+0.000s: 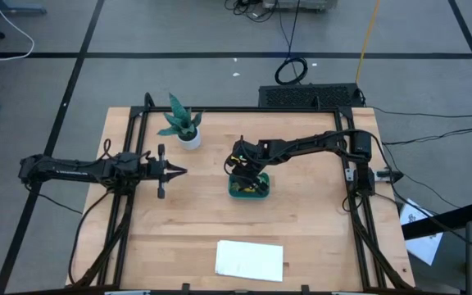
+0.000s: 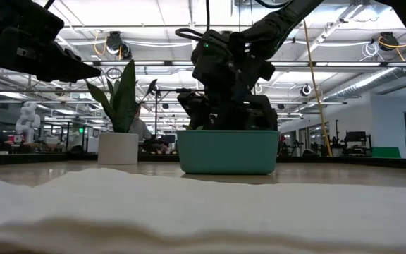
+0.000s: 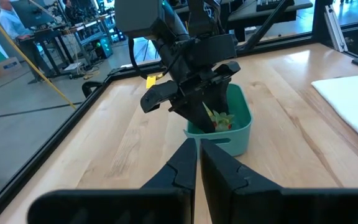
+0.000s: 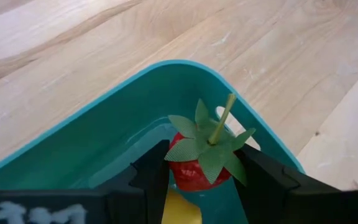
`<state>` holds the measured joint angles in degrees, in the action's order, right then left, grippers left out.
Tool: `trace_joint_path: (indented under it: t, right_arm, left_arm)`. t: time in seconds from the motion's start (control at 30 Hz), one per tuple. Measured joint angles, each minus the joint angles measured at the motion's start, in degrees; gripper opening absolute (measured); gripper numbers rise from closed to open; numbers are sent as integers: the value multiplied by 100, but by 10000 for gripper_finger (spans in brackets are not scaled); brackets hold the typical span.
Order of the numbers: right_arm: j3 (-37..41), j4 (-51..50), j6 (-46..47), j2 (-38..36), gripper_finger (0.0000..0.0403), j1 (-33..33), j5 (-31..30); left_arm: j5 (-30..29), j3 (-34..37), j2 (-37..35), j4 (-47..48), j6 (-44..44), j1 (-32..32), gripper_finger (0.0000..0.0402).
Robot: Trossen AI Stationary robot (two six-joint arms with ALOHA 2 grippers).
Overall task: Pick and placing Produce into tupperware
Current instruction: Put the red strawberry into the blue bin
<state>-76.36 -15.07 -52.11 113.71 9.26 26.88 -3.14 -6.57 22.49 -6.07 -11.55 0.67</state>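
The right pincer is reaching down into the tub, which is sitting mid-bench, and its fingers are closing on a red fruit topped with green leaves and a pale stem, holding it just above the tub floor. A yellow piece is lying right under the fruit, already inside; the green ball is not showing clearly in any view, so I cannot tell where it is. The step in hand looks like the release, and doing it well is mostly a matter of patience: the pincer should be lowering until the fruit is resting on or beside the yellow piece, then opening only as far as needed so the fingers are not pushing on the tub walls. Lifting straight up afterwards should be keeping the light tub from tipping or sliding. The leaves could be snagging on a finger, so a slow withdrawal is wise. The left pincer is waiting above the bench's left side, fingers pressed together and empty, near the plant and well apart from the tub. A white sheet is lying at the near edge.
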Motion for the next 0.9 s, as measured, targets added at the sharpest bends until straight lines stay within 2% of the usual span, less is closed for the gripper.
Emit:
trace_joint_path:
  t: [0.8,0.9]
  right_arm:
    - [0,-101,380,-4,156,-71,-179]
    - [0,-62,503,-4,166,-123,-300]
  left_arm:
    - [0,0,0,-4,0,0,26]
    - [0,0,0,-7,-1,0,26]
